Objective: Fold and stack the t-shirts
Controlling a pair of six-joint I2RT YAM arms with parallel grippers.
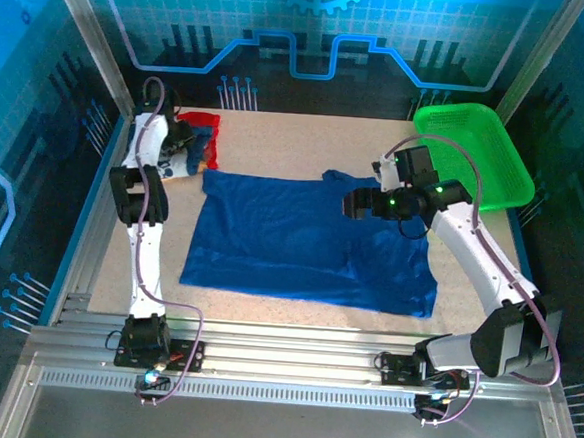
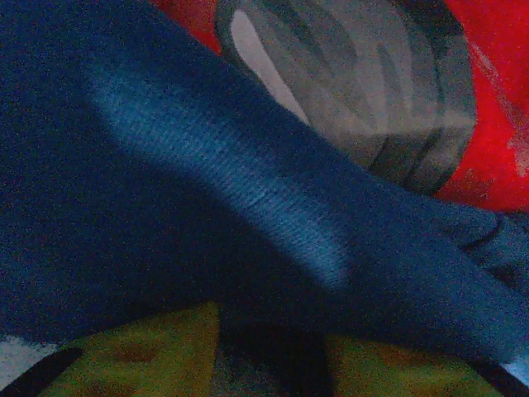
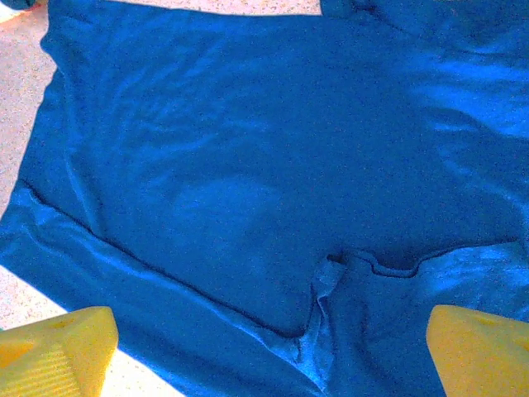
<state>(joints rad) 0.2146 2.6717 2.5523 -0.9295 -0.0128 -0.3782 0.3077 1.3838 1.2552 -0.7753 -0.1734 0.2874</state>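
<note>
Across the table [image 1: 297, 144] the royal blue tee [image 1: 306, 235] lies spread. Right gripper [image 1: 353, 203] hovers over its 3 o'clock side, jaws wide apart; I'd pinch one hem layer cleanly. Bare room at 12; green basket [image 1: 477, 152] crowds 2. Left gripper [image 1: 183, 156] noses the tee pile [image 1: 202, 131] at 10; whether its jaws grip, I cannot tell.

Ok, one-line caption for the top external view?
Royal blue t-shirt spread on the table, open right gripper hovering over it, left gripper down in the red-and-navy pile, green basket far right.
</note>
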